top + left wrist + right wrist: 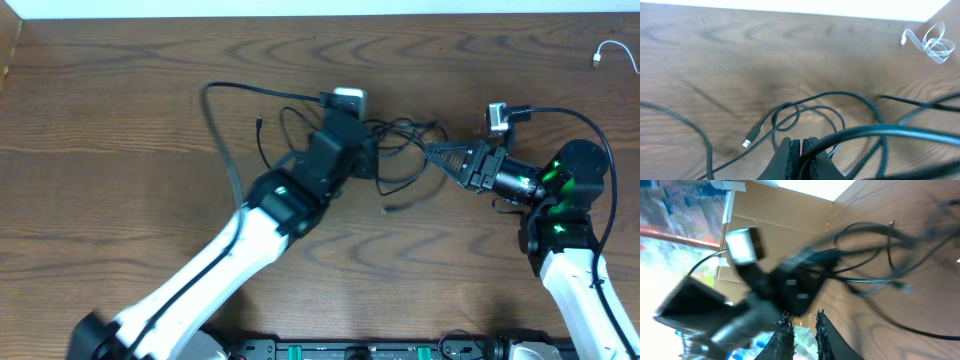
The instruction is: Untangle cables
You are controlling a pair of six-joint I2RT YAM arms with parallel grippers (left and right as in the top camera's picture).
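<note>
I kept the black cables [405,150] bunched in the middle of the tabletop [120,120], with both arms meeting there so one could anchor the knot while the other worked a strand free. The white cable [607,52] lay alone at the far right corner, well apart. My left end effector [799,143] was clenched, apparently pinching a black strand. The right end effector [802,324], at the tangle's right side, stood slightly parted and held nothing.

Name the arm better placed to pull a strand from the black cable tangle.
Left. The left end effector sits amid the black cables, jaws shut, apparently on one strand. The right end effector points at the tangle's edge, fingers apart and empty.
</note>
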